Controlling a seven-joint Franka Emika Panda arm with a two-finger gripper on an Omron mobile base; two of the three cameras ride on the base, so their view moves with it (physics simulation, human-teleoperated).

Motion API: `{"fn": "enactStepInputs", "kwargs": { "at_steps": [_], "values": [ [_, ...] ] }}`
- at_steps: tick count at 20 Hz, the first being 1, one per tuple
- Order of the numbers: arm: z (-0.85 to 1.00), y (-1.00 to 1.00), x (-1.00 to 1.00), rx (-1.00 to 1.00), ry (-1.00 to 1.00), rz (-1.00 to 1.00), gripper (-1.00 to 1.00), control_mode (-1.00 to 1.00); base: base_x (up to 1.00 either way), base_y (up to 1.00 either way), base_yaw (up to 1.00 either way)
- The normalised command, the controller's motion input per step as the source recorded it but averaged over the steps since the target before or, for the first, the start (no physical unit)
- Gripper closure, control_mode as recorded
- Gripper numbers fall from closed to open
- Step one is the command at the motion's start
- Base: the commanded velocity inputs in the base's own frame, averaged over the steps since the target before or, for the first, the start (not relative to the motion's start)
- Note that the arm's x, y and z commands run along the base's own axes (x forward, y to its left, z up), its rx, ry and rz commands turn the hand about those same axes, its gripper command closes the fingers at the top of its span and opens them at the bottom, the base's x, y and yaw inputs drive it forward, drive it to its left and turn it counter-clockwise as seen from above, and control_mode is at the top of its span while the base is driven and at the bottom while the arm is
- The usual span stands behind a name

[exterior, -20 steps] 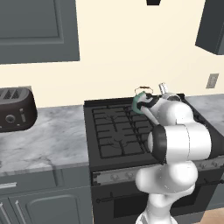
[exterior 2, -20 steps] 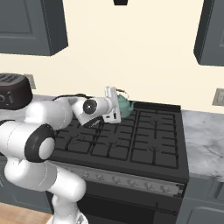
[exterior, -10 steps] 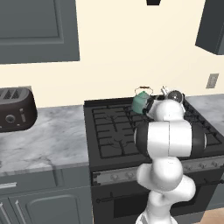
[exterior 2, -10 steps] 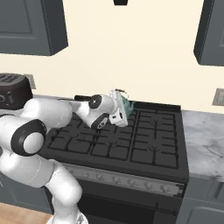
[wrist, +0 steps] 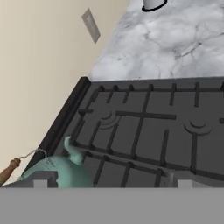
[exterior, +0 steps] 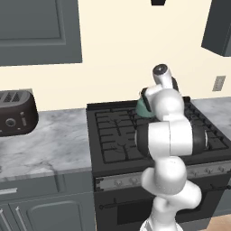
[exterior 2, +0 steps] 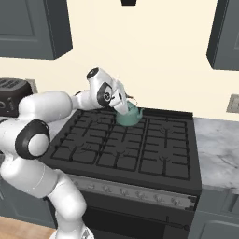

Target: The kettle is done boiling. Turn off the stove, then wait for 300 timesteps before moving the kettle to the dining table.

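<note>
Kettle [exterior 2: 129, 115] catalogued last, by size; stove taken as landmark throughout.

Stove [exterior 2: 135, 149]: black range, cast-iron grates covering whole top, silver strip of small knobs [exterior 2: 140, 196] running along front edge, dark oven door showing below. Standing between two stretches of marble counter.

Counter [exterior: 45, 144]: grey-veined marble over grey cabinets, lying left of stove in left base view; matching stretch [exterior 2: 219, 154] lying right of stove in right base view.

Upper cabinets [exterior: 38, 31]: dark grey, hanging on cream wall above and left of stove; another [exterior 2: 224, 32] hanging above and right of it.

Arm [exterior: 169, 140]: white with dark joints, rising in front of stove and reaching over its grates toward rear.

Toaster [exterior: 16, 113]: dark, sitting on counter well left of stove.

Gripper [exterior 2: 121, 103]: hovering over rear of stove, at kettle's upper left in right base view, jaws standing wide apart, gripping nothing. Left fingertip showing at kettle, right one over bare grate in hand view; touching or not, cannot tell.

Kettle: small, teal-green, curved spout, thin wire handle with brown top. Sitting upright on grate at rear of stove, close to back edge, left of middle in right base view.

Wall outlet [wrist: 91, 25]: on wall, right of stove.
</note>
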Motion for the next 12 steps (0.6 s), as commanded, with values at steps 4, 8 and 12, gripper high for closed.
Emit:
{"fn": "enactStepInputs", "kwargs": {
  "at_steps": [4,8,12],
  "values": [
    [0.07,0.07,0.13,0.0,0.09,0.02,-1.0,-1.0,0.0,0.0,0.0],
    [0.0,0.0,0.14,0.0,0.01,0.02,-1.0,-1.0,0.0,0.0,0.0],
    [0.0,0.0,0.29,0.0,0.07,0.0,-1.0,-1.0,0.0,0.0,0.0]
  ]
}}
